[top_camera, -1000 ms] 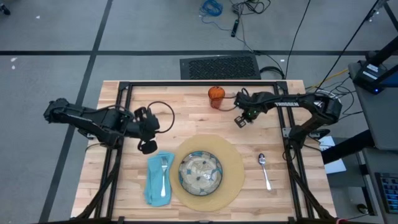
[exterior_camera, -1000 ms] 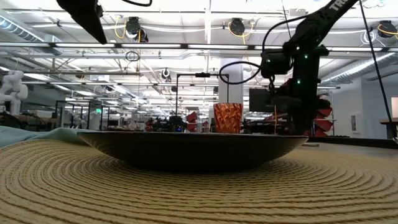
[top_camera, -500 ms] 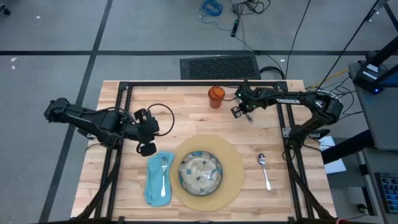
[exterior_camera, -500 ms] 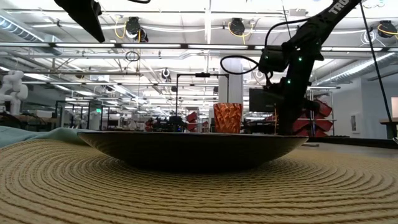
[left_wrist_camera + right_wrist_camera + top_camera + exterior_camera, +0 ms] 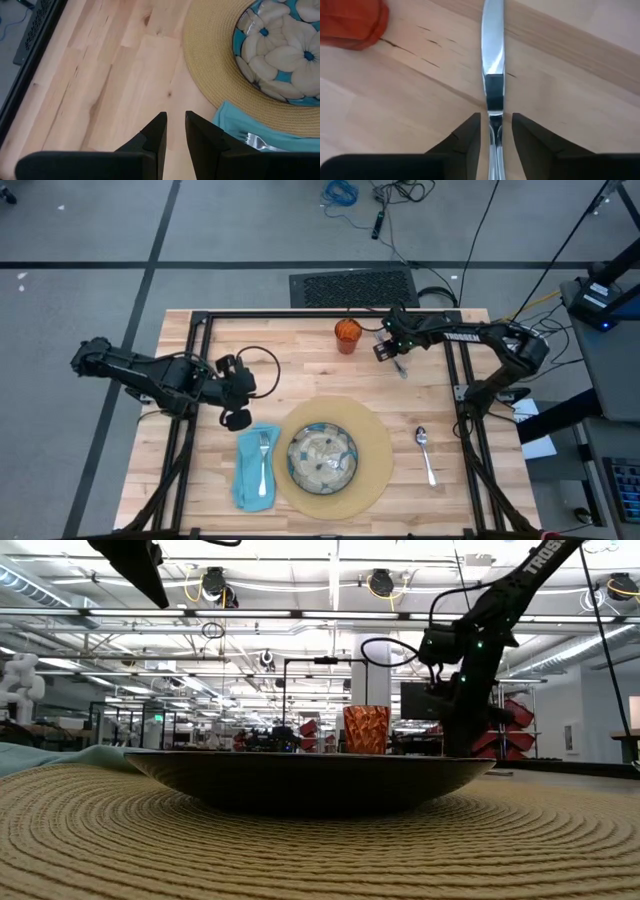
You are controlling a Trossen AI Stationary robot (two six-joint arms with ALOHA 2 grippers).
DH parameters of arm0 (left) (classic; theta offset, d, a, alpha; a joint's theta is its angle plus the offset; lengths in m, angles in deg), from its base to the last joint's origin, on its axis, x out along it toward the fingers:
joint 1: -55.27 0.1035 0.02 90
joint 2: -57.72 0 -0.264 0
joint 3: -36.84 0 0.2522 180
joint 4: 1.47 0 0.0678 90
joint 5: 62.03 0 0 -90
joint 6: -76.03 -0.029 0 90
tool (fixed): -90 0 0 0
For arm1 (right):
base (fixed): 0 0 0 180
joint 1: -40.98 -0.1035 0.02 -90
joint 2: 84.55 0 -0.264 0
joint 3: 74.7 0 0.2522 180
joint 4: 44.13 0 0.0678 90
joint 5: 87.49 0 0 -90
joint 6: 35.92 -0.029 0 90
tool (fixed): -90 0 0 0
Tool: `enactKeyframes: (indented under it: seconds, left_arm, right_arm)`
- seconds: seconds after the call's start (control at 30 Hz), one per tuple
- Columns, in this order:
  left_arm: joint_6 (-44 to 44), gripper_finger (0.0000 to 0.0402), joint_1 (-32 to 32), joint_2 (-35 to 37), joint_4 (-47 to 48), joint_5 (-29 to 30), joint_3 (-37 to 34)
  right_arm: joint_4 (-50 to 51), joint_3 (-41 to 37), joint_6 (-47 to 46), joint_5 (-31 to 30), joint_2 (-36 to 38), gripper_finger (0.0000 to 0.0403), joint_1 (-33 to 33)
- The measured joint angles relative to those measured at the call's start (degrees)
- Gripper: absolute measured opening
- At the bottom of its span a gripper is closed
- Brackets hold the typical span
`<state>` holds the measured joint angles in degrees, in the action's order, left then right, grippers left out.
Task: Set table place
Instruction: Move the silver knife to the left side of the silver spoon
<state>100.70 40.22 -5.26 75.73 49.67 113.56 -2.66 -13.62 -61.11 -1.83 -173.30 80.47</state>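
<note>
Overhead, the right gripper (image 5: pixel 392 350) sits at the table's (image 5: pixel 300 360) one o'clock, fingers slightly parted astride a silver knife (image 5: pixel 492 65) lying flat beside the orange cup (image 5: pixel 347 332); grip uncertain. The left gripper (image 5: pixel 238 392), narrowly open and empty, hovers at nine o'clock above the teal napkin (image 5: pixel 255 468).

I am seeing pale wood planks on the table (image 5: pixel 300 380), an orange cup (image 5: pixel 347 332), a silver knife (image 5: pixel 493 55), a tan woven placemat (image 5: pixel 375 442), a teal napkin (image 5: pixel 247 470), and a plate (image 5: pixel 280 45) showing cream flowers on blue.
</note>
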Motion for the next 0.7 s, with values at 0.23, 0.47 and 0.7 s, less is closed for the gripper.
enactKeyframes:
  seconds: [0.23, 0.47, 0.7]
  left_arm:
    - [0.56, 0.0056, -0.09, 0.0, 0.0, 0.0, 0.0]
    - [0.61, 0.0056, -1.28, 0.0, 0.02, -0.06, 0.01]
    - [0.61, 0.0056, -1.99, 0.0, 0.04, -0.07, 0.02]
  right_arm:
    - [-0.46, 0.02, 0.35, 0.21, -3.45, 0.0094, 0.26]
    - [-0.19, 0.37, -0.13, 1.36, -7.42, 0.0091, -0.01]
    - [0.58, 0.18, -1.64, -0.39, -5.8, 0.0021, -3.54]
